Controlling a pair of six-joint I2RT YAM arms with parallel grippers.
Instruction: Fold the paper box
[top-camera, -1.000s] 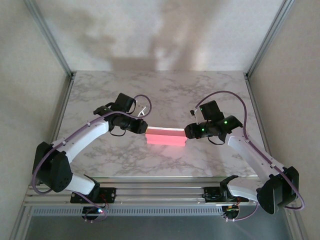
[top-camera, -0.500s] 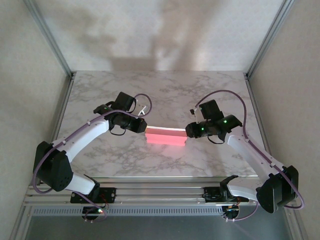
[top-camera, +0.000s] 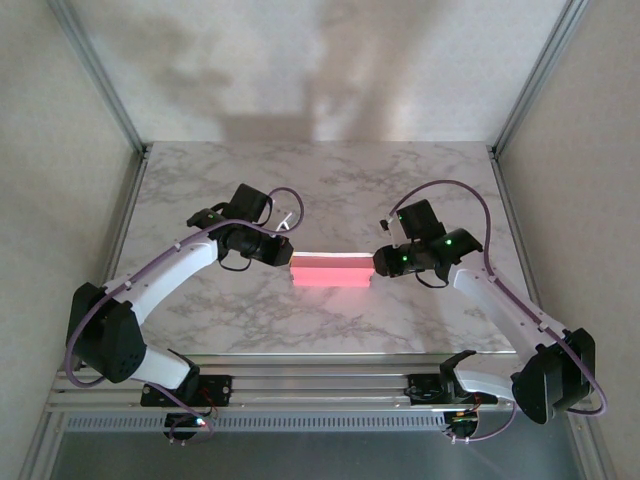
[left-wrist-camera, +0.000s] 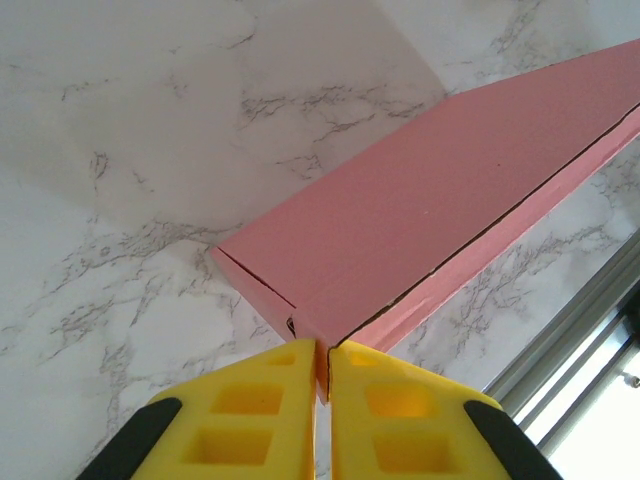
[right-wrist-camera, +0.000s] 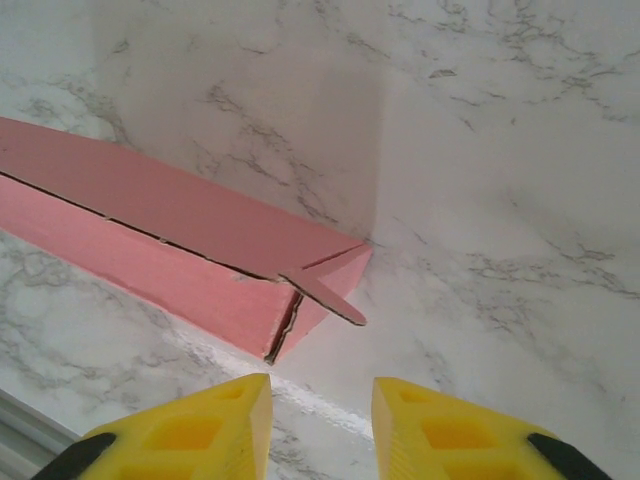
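- Thing of the task: paper box (top-camera: 331, 271), thin pink card folded into a long, low, straight-edged bar. The surface is matte, and dark seams run lengthwise where the panels meet.
- It lies on a white marble-patterned table top (top-camera: 200, 190) with grey veining and a smooth, faintly glossy look. A ribbed aluminium frame rail (top-camera: 320, 365) runs along the near edge.
- Position: about mid-table and slightly toward the near side, directly between the two wrists.
- Long axis: runs left to right across the table, roughly parallel to the near rail. One end points at each arm.
- Left gripper (left-wrist-camera: 322, 362): yellow plastic fingers (left-wrist-camera: 250, 400) with square moulded recesses and black backing. The jaws are pressed nearly together, clamping a thin upright card edge at the box's left end corner. Only the card's thickness separates the pads.
- Left wrist view: the box stretches away from the fingers toward the upper right. A small slit shows at the pinched corner.
- Right gripper (right-wrist-camera: 320, 400): the same yellow fingers (right-wrist-camera: 440, 420), standing apart with bare table in the gap. Nothing is held, and the jaws are released, short of the box's right end.
- Right end of the box: a pointed end flap (right-wrist-camera: 330, 295) sticks out loose, not tucked in. The corner seam beside it gapes slightly.
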